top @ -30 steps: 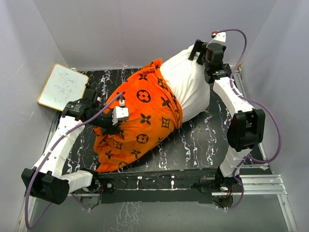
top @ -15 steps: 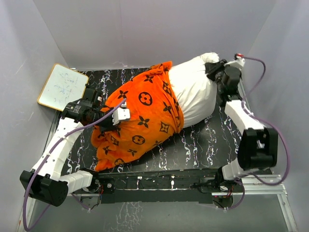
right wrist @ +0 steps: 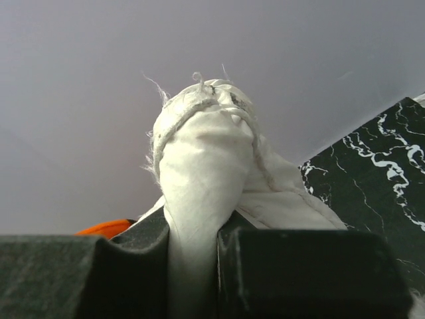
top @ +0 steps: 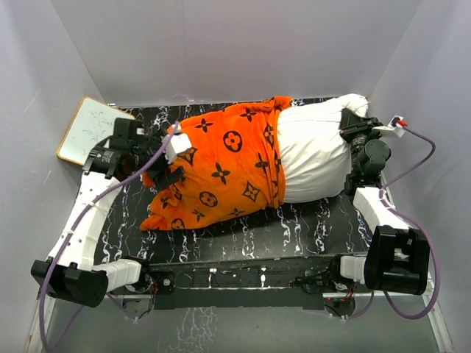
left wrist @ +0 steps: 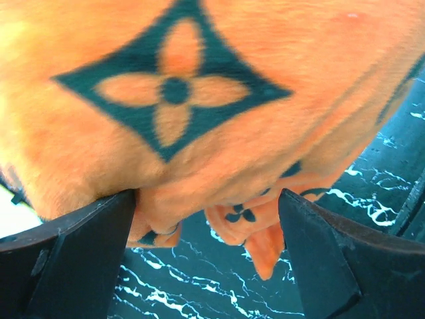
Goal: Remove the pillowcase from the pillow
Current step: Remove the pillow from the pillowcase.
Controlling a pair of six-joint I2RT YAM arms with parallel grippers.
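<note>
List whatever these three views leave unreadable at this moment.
- Top view: how far the plump white stuffed pillow reaches inside the bright orange plush monogram pillowcase; the cover hides it.
- Top view: marks on the small white wood-framed board; too small.
- Left wrist view: orange cloth at the open left tool fills the frame, hiding the pillow.
- Right wrist view: the right tool, shut on a pillow corner, blocks the rest.

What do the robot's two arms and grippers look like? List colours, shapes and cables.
The left arm and right arm have white links joined by chunky black joint housings. A thin purple cable loops loosely along each. The left gripper and right gripper have flat, blocky black fingers.
</note>
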